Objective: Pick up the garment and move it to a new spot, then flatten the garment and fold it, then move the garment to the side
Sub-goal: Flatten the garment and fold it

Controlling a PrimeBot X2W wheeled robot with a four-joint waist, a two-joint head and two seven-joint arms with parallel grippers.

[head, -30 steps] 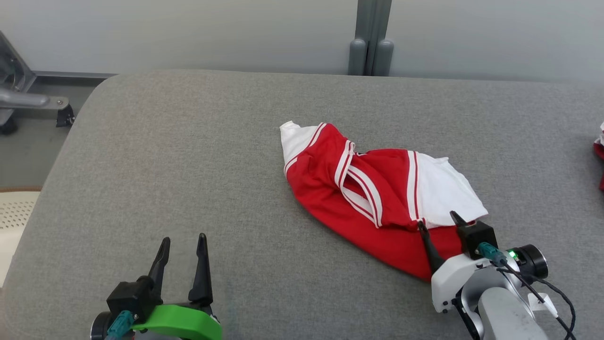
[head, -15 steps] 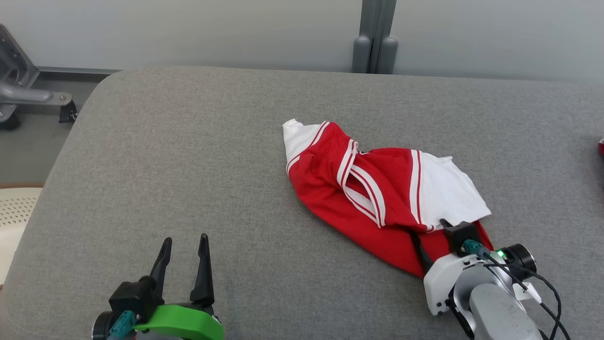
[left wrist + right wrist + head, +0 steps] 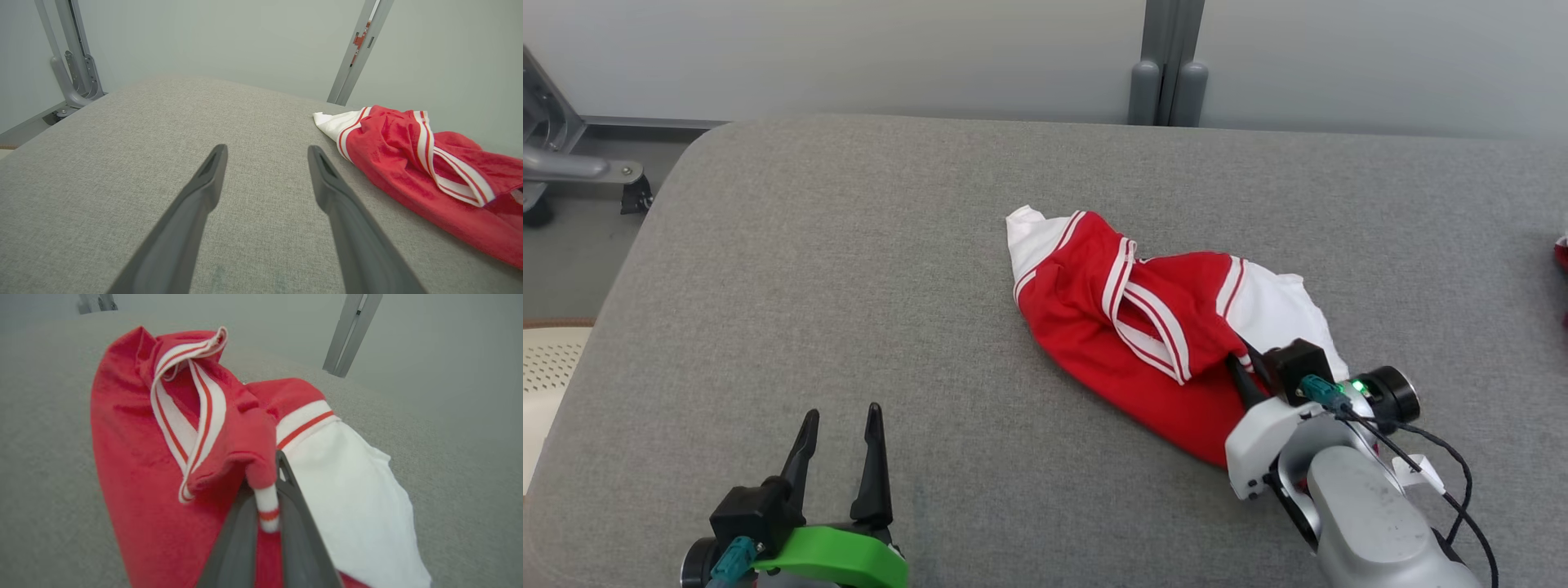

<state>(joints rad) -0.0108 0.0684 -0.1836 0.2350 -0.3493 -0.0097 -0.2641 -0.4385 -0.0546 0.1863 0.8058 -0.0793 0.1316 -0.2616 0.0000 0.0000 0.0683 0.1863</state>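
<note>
Garment [image 3: 1127, 359], red w/ white panels & red-white striped trim, lies crumpled on the gray counter [image 3: 849, 269], right of centre, roughly midway btwn near & far edges. R end effector [image 3: 1245, 367] is at the garment's near-right end, clamped on it. In right wrist view a red fold ending in a white, red-striped hem is pinched btwn its two dark fingers [image 3: 302, 539], w/ fabric bunched over the tips. The white panel sits just right of that grip. L end effector [image 3: 840, 420] is at near-left, fingers spread apart over the counter, gripping nothing, well apart from the garment. Gray post [image 3: 1168, 73] stands behind the far edge. Small red item [image 3: 1561, 253] at the right edge of head view; can't tell what it is. Metal frame w/ caster [image 3: 572, 167] stands off the counter's far-left corner.
</note>
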